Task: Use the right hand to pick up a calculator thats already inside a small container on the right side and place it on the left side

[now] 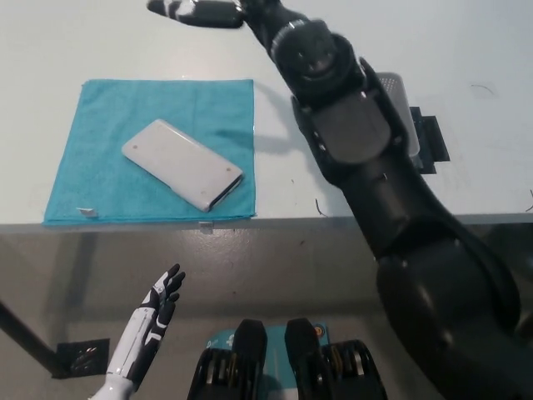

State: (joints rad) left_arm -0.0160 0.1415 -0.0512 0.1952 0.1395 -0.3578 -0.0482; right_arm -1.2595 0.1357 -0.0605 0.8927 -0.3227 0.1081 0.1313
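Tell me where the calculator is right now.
In the head view the calculator lies diagonally on the blue cloth at the table's left side, away from the right hand.

calculator (183, 163): 1 | blue cloth (108, 108): 1 | container (400, 104): 1 | table (83, 42): 1

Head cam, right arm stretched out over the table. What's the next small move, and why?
Probably draw the right robot hand back toward the robot's right. The calculator already lies flat on the teal cloth on the left, apart from that hand, which sits at the picture's top edge. The left robot hand rests open below the table edge.
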